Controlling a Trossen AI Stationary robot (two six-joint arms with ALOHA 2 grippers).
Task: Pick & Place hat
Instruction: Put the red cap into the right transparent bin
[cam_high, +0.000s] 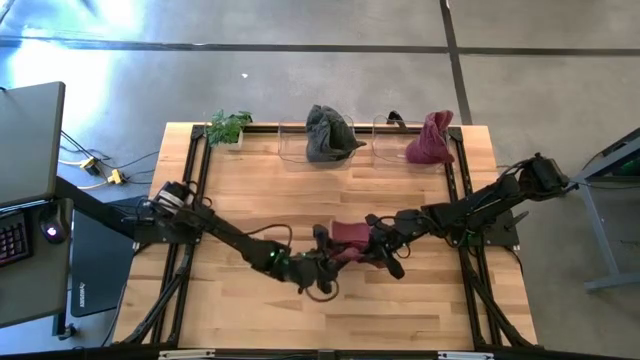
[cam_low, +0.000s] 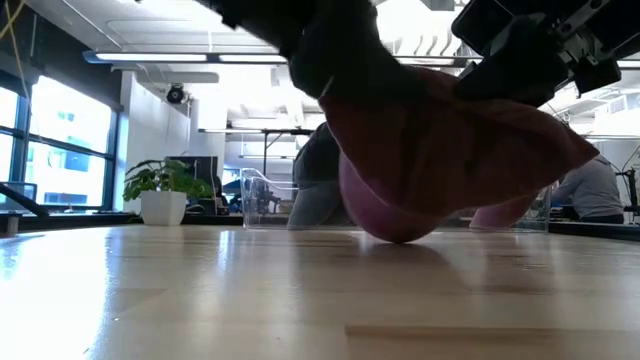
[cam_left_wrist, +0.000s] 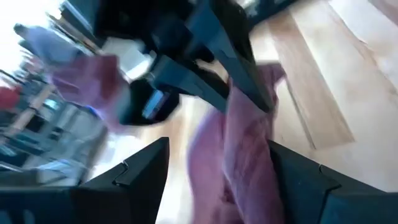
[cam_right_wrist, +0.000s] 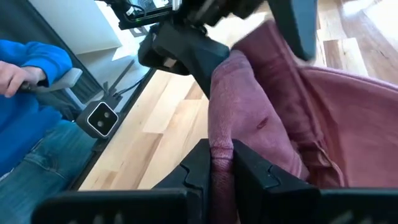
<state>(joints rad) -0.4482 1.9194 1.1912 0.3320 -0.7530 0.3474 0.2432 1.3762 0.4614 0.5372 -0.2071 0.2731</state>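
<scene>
A maroon hat (cam_high: 350, 236) hangs in the middle of the table between my two grippers. My right gripper (cam_right_wrist: 221, 167) comes from the table's right and is shut on the hat. My left gripper (cam_left_wrist: 217, 180) comes from the left and stands open, with the hat's cloth (cam_left_wrist: 239, 155) between its fingers. I cannot tell whether those fingers touch the cloth. In the low view the hat's rounded underside (cam_low: 400, 225) hangs down close to the table top. My right gripper pinches a bunched fold of the hat's maroon cloth (cam_right_wrist: 222, 134) between its two fingers. They come from the table's right side, slanting a little downward. The hat droops below and beyond the fingers, slack.
Two clear bins stand at the far edge, one holding a grey hat (cam_high: 326, 135), the other a second maroon hat (cam_high: 430, 142). A potted plant (cam_high: 230, 127) is at the far left corner. A person in blue (cam_right_wrist: 31, 68) sits beyond the table's near edge.
</scene>
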